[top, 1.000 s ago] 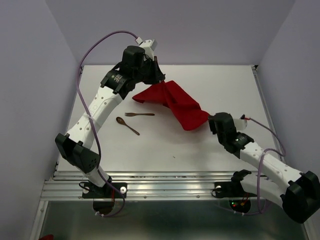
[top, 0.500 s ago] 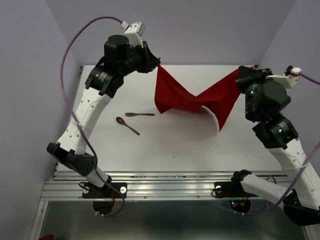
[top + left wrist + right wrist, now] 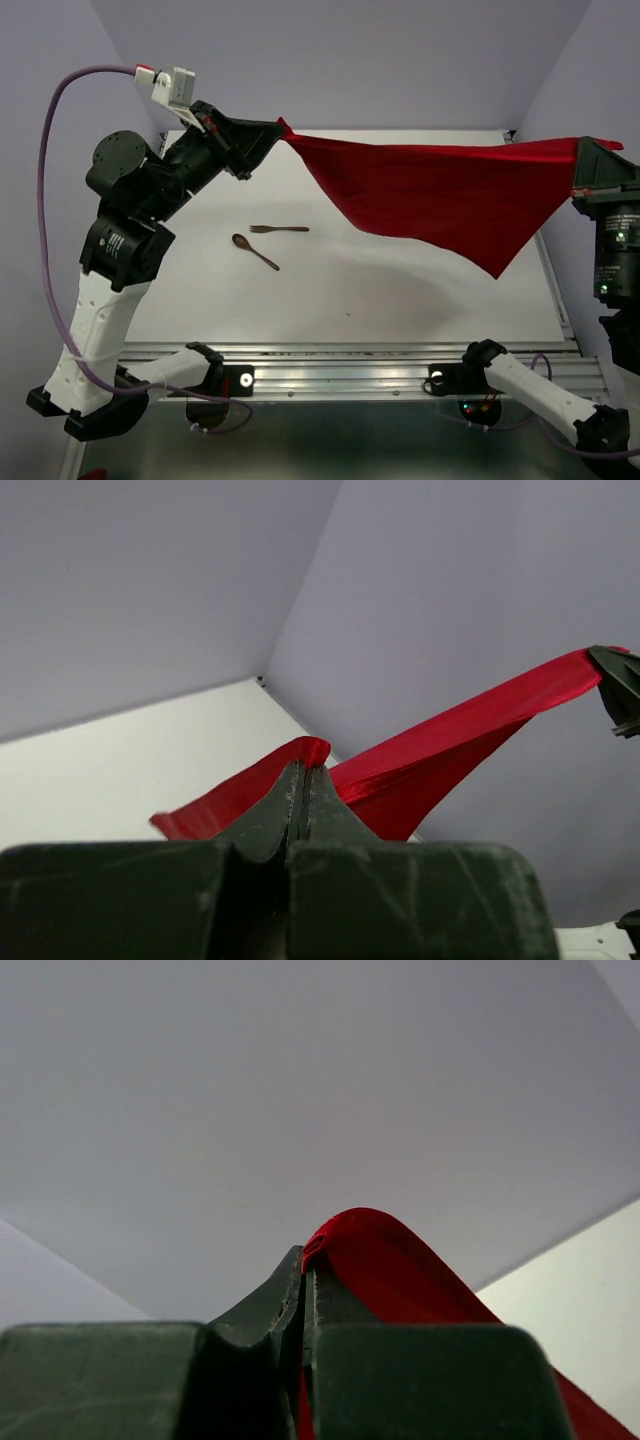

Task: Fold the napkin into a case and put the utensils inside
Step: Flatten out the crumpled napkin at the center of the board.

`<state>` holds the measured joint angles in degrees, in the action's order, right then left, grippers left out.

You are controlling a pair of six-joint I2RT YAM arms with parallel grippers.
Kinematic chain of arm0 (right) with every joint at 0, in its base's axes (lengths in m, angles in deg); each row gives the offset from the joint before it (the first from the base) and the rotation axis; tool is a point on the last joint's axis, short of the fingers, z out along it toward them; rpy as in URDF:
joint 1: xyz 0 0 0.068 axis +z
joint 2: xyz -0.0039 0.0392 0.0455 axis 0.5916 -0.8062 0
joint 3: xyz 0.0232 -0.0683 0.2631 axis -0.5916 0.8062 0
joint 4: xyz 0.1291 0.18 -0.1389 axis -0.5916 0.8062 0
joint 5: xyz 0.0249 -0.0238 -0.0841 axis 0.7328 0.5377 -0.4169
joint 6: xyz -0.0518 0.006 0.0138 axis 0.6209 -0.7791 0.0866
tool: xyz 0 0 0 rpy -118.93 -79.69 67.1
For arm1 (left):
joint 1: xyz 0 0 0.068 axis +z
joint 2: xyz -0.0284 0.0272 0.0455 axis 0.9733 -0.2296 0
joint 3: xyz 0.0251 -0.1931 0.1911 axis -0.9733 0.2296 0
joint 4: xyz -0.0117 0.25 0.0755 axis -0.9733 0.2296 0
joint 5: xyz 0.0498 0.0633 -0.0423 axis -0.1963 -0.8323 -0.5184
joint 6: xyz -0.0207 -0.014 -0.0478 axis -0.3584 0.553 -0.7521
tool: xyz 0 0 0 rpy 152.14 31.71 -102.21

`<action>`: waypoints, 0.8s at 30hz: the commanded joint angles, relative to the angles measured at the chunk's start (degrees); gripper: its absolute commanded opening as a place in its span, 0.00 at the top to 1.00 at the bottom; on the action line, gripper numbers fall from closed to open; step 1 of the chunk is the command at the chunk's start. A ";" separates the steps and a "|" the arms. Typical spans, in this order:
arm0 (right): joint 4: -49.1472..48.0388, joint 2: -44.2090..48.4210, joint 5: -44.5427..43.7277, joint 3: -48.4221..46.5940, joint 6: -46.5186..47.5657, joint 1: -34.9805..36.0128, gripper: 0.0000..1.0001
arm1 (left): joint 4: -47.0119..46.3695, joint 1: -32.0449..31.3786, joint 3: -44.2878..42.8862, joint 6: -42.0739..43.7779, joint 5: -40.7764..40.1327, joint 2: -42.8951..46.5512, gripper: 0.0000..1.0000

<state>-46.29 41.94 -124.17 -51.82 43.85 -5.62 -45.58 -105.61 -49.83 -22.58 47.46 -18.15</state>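
The red napkin (image 3: 440,195) hangs stretched in the air above the table, its lower corner pointing down at the right. My left gripper (image 3: 278,130) is shut on its left corner (image 3: 310,750), raised high at the back left. My right gripper (image 3: 582,145) is shut on its right corner (image 3: 345,1235), raised at the far right. The wooden fork (image 3: 279,229) and wooden spoon (image 3: 254,250) lie on the white table (image 3: 350,290), left of centre, below the cloth's left end. No folded case shows.
Purple walls (image 3: 400,60) close in the back and sides. The metal rail (image 3: 350,375) runs along the near table edge by the arm bases.
Both arms have lifted and pulled apart. The napkin went from hanging slack from the raised left gripper to a sagging span, then to a taut sheet held in the air. The utensils have not moved.
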 commanded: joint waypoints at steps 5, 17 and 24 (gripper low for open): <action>11.23 3.62 4.22 -7.33 -3.72 -0.42 0.99 | -5.88 -0.56 3.17 -4.15 0.90 9.04 1.00; 10.19 8.82 -13.33 8.20 -3.91 -0.42 0.99 | -11.23 -0.56 16.24 -5.30 -2.24 10.11 1.00; 8.97 -0.75 -23.99 18.05 -4.88 -0.42 0.99 | -15.63 0.84 24.96 -5.30 -4.90 -0.34 1.00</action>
<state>-34.51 45.55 -138.49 -36.50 38.69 -5.57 -55.83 -105.85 -27.91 -28.83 45.60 -13.12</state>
